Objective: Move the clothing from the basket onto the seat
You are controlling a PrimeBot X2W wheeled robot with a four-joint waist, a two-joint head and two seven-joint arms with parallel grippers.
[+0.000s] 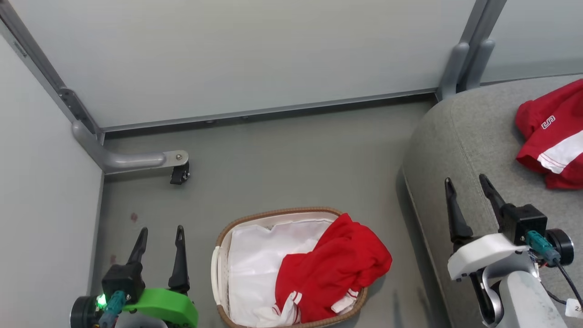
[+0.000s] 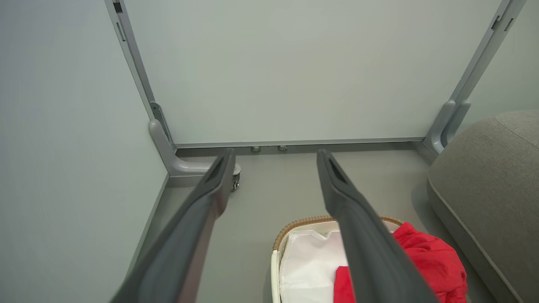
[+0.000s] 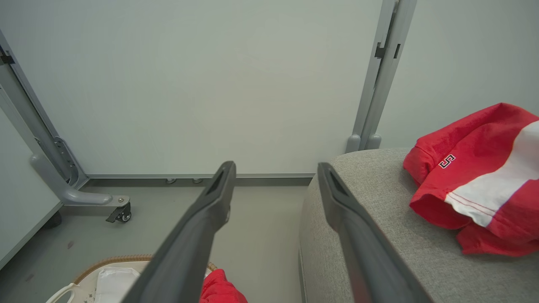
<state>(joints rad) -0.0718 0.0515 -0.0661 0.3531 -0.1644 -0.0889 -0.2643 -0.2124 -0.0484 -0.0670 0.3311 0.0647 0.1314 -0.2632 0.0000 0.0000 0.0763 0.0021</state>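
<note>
One red garment with white trim (image 1: 332,271) lies bunched in the right half of the white basket with a brown woven rim (image 1: 273,214), spilling over its right edge. A second red garment with a white stripe (image 1: 553,136) lies on the grey seat (image 1: 460,141) at the right. My left gripper (image 1: 161,233) is open, low at the left, beside the basket over the floor. Above the seat's front edge my right gripper (image 1: 468,182) hangs open and empty. The left wrist view shows the basket (image 2: 294,227) and garment (image 2: 433,261); the right wrist view shows the seat (image 3: 379,210) and striped garment (image 3: 480,176).
Pale partition panels close off the back and left. A grey panel foot with a castor (image 1: 180,172) juts onto the floor at the back left. Another panel post (image 1: 464,64) stands behind the seat's corner. Grey floor (image 1: 296,164) lies between basket and panels.
</note>
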